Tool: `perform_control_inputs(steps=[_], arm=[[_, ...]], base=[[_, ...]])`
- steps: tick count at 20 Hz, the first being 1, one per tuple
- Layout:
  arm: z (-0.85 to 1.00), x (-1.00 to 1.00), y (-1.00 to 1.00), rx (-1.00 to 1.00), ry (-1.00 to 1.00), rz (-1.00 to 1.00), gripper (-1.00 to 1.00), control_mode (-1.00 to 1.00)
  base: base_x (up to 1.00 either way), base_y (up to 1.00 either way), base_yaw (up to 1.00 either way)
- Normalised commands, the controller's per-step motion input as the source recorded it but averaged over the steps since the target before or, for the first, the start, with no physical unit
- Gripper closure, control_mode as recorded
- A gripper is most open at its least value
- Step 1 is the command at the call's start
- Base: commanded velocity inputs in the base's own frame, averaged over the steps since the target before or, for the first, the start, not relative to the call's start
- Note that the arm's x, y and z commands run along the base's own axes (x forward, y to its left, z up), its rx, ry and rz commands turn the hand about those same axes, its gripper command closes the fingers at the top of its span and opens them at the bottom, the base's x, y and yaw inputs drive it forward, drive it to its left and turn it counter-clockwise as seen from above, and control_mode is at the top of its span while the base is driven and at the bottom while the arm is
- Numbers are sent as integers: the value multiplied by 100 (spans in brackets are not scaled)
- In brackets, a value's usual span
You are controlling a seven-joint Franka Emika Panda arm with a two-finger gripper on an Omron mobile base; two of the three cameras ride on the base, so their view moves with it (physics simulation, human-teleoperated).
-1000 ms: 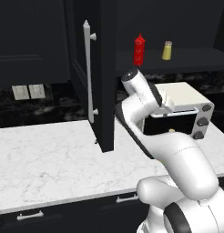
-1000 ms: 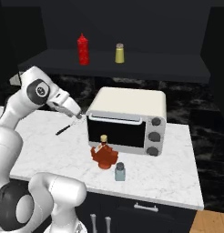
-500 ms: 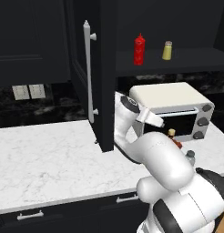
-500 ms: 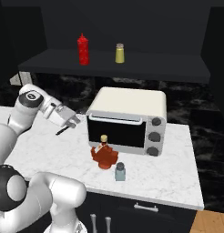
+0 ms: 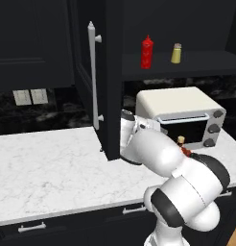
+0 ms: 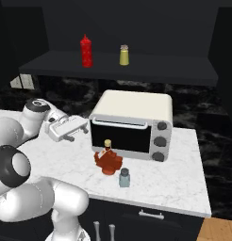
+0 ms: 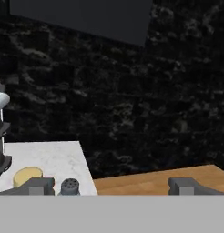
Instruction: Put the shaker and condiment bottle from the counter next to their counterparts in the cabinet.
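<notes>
The brown-orange condiment bottle with its tan cap stands on the white marble counter in front of the toaster oven. The pale blue-grey shaker sits just right of it, nearer the front edge. My gripper hovers low over the counter to the left of both, open and empty, its fingers pointing right, past the oven's front. In the hand view the shaker's holed cap and the bottle's tan cap lie near the left fingertip. On the cabinet shelf stand the red squeeze bottle and the yellowish shaker.
A cream toaster oven sits at the back of the counter under the shelf. The open black cabinet door with its silver bar handle hangs left of the arm. Wooden floor shows past the counter's end.
The arm has folded downward and the hand has sunk lower toward the counter left of the toaster oven. The jaws stayed open. Bottle and shaker have not moved.
</notes>
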Motion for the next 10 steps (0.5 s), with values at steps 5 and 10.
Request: perform_control_inputs(steps=[5,10], arm=[[-2,0,-7,0,0,2,-100,-100],[-19,0,-44,0,0,26,-100,-100]], base=[[0,0,0],[0,0,0]])
